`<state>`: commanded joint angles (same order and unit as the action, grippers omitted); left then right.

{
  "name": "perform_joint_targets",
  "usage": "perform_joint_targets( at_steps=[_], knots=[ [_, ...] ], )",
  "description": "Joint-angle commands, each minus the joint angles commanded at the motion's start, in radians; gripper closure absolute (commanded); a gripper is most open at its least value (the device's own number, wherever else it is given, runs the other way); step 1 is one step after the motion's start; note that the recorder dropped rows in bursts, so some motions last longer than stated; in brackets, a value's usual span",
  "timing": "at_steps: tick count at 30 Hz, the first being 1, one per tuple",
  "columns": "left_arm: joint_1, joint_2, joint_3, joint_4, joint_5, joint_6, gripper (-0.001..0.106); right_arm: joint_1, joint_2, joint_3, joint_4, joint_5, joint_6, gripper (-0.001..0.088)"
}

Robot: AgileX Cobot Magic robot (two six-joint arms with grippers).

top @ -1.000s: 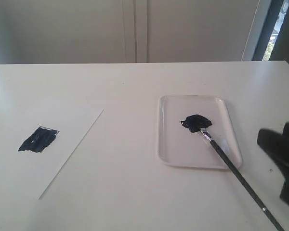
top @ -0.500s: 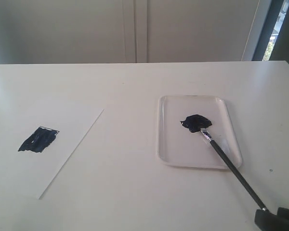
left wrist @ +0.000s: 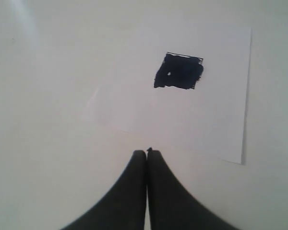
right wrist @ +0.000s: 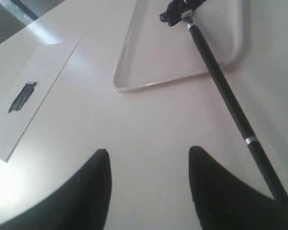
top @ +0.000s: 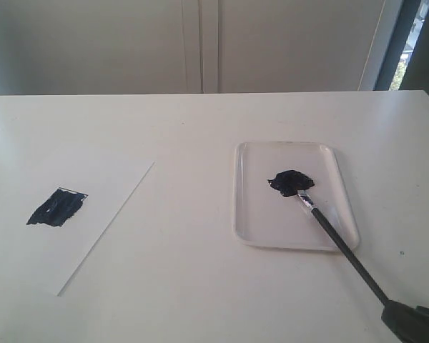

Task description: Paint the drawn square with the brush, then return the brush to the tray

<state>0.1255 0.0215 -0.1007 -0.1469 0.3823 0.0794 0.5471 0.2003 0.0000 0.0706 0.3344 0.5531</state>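
The drawn square [top: 57, 207] on the paper is filled with streaky dark paint, seen too in the left wrist view [left wrist: 178, 72]. The brush [top: 339, 243] lies with its bristles at the dark paint blob [top: 292, 181] on the tray [top: 272, 218]. Its black handle crosses the tray's near rim onto the table. My right gripper [right wrist: 149, 155] is open and empty, low at the front right corner [top: 413, 321], with the brush's tail [right wrist: 252, 141] running just beside one finger. My left gripper [left wrist: 147, 153] is shut on nothing, hovering near the paper; the exterior view does not show it.
The white paper sheet [top: 100, 193] lies on the left of the white table, its edge [left wrist: 245, 96] slanted. The tray sits right of centre. A pale wall with a door stands behind the table's far edge [top: 200, 93].
My right gripper has dropped from the right edge of the exterior view to the bottom right corner, by the brush's tail. The brush, tray and paper have not moved.
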Motion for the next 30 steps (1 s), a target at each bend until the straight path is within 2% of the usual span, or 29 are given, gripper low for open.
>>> perform_joint_targets(
  at_steps=[2, 6, 9, 10, 26, 28, 30],
  knots=[
    [0.029, -0.015, 0.000, 0.000, 0.000, 0.000, 0.098, -0.063, 0.000, 0.000, 0.000, 0.000, 0.000, 0.0394],
    [0.032, -0.021, 0.000, 0.000, 0.000, 0.000, 0.098, -0.201, 0.000, 0.000, 0.000, 0.000, 0.000, 0.0394],
    [0.032, -0.021, 0.000, 0.000, 0.000, 0.000, 0.098, -0.289, 0.000, 0.000, 0.000, 0.000, 0.000, 0.0394],
    [0.032, -0.021, 0.000, 0.000, 0.000, 0.000, 0.098, -0.300, 0.000, 0.000, 0.000, 0.000, 0.000, 0.0394],
    [0.032, -0.021, 0.000, 0.000, 0.000, 0.000, 0.098, -0.302, 0.000, 0.000, 0.002, 0.010, -0.002, 0.0394],
    [0.032, -0.021, 0.000, 0.000, 0.000, 0.000, 0.098, -0.302, 0.000, 0.000, 0.002, 0.005, -0.072, 0.0394],
    [0.032, -0.021, 0.000, 0.000, 0.000, 0.000, 0.098, -0.302, 0.000, 0.000, 0.000, -0.043, -0.219, 0.0394]
  ],
)
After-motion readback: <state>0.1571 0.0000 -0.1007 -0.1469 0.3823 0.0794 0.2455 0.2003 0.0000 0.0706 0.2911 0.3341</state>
